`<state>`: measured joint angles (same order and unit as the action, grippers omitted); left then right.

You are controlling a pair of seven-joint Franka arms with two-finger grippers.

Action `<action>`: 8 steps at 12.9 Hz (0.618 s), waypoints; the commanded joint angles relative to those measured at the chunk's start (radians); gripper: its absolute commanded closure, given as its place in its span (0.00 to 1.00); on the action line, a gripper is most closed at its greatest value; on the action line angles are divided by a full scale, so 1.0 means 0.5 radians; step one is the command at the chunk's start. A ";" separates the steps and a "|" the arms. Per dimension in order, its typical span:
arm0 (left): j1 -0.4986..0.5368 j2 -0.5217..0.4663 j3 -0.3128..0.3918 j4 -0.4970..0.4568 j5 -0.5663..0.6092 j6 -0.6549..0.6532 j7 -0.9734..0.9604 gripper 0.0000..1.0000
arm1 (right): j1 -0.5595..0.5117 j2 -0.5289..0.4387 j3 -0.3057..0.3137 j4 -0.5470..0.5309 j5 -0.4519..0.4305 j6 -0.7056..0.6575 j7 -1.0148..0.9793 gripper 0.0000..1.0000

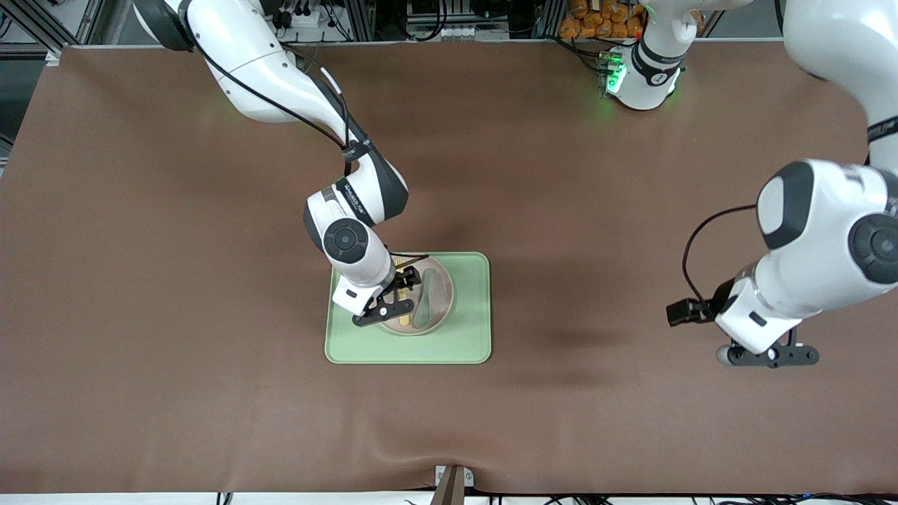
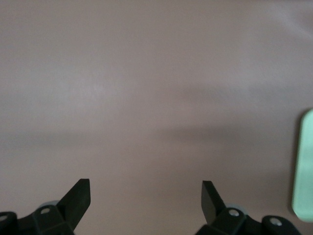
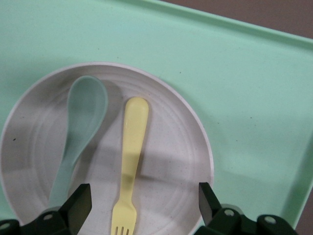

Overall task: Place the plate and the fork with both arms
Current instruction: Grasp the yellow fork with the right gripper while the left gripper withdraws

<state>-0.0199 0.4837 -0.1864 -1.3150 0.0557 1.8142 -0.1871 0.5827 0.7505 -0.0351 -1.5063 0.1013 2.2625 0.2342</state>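
Observation:
The round cream plate [image 1: 442, 294] sits on the light-green tray [image 1: 470, 337] in the middle of the table. The pale-yellow fork [image 1: 405, 317] lies in the plate beside a grey-green spoon [image 1: 426, 301]. My right gripper [image 1: 401, 293] hangs open just above the plate and holds nothing. In the right wrist view the fork [image 3: 129, 161] lies between the open fingers of the right gripper [image 3: 144, 196], with the spoon [image 3: 78, 132] beside it on the plate [image 3: 171, 147]. My left gripper [image 1: 768, 355] is open and empty over bare table at the left arm's end, and is moving.
The tray [image 3: 234, 88] surrounds the plate with bare green margin. The left wrist view shows the open left gripper [image 2: 145, 191] over brown table cloth, with a strip of the tray's edge [image 2: 304, 166] at the side. Brown cloth covers the table.

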 commanded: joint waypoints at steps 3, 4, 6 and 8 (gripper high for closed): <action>-0.015 -0.326 -0.011 -0.076 0.027 -0.271 -0.086 0.00 | 0.043 0.002 -0.022 -0.037 -0.028 0.009 0.050 0.48; -0.028 -0.384 -0.008 -0.076 0.027 -0.333 -0.110 0.00 | 0.047 0.005 -0.019 -0.037 -0.028 0.012 0.084 0.48; -0.022 -0.513 -0.004 -0.088 0.020 -0.525 -0.107 0.00 | 0.065 0.015 -0.022 -0.037 -0.028 0.025 0.121 0.48; -0.025 -0.681 -0.001 -0.198 -0.038 -0.616 -0.120 0.00 | 0.077 0.042 -0.022 -0.037 -0.028 0.083 0.142 0.46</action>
<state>-0.0290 0.2465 -0.1916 -1.3266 0.0529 1.5291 -0.2326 0.6037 0.7610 -0.0360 -1.5189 0.0997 2.2748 0.2727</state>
